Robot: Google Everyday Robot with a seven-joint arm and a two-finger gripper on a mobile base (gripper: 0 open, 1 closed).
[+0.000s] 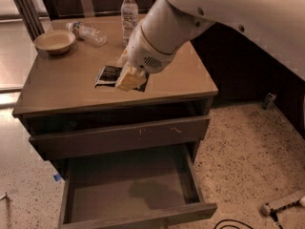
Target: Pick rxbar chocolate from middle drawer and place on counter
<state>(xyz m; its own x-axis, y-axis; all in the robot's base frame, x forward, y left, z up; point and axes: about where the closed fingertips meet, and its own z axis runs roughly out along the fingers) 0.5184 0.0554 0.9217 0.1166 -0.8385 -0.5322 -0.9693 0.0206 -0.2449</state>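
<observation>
Speckled floor (248, 156), and a brown cabinet whose counter (62, 87) is taking up most of the view. A bowl (54, 41) is sitting at the far left corner, one water bottle (88, 32) is lying on its side near it, and another bottle (128, 11) is standing upright at the back.

The gripper (129, 78) is hanging over the counter, near the front edge, and it's looking clamped on the chocolate bar (107, 75). The bar is sticking out flat to the left of it. I can't tell if it's actually touching down or floating above the surface. The drawer (138, 216) it belongs to is the upper open one, with the scratched drawer front (119, 137).

So I'm guessing we're still at the carrying step. Stuff I'm worrying about:
- if the bar isn't flat on the top when it's released, it could drop and skid toward the front edge, which isn't far off
- a slick wrapper might be sticking to a pad and get dragged up when the arm lifts
- the big arm is looming close to that upright bottle, so a sloppy retreat backwards could be knocking it over
</observation>
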